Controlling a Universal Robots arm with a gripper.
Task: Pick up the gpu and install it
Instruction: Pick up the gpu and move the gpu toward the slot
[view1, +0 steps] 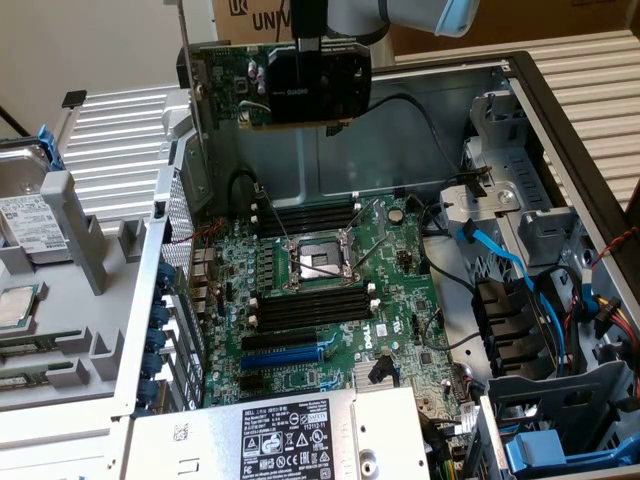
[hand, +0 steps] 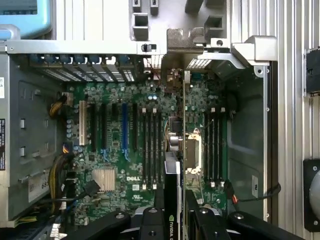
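Hanging high above the motherboard (view1: 340, 290), clamping the gpu (view1: 300, 85) between the closed fingers of the gripper (hand: 177, 222) — card on edge, black shroud facing out, silver bracket end toward the motherboard's port side. Looking straight down along the card in the wrist view and finding it over the memory sticks (hand: 149, 150) and the CPU socket (hand: 192, 150) at the motherboard's middle, not over the blue slot (hand: 124, 127) or its black neighbours further along the motherboard. Risking, by my judgement, a descent out of line: landing the card's edge on the memory sticks or the CPU socket instead of in a slot, and bending or scratching something there. Risking as well a catch of the bracket on the metal frame (hand: 100, 47) at the motherboard's port edge. Risking a tilt in the grip too — pinching only a narrow part of the shroud, leaving the long card free to be swinging askew on first contact.
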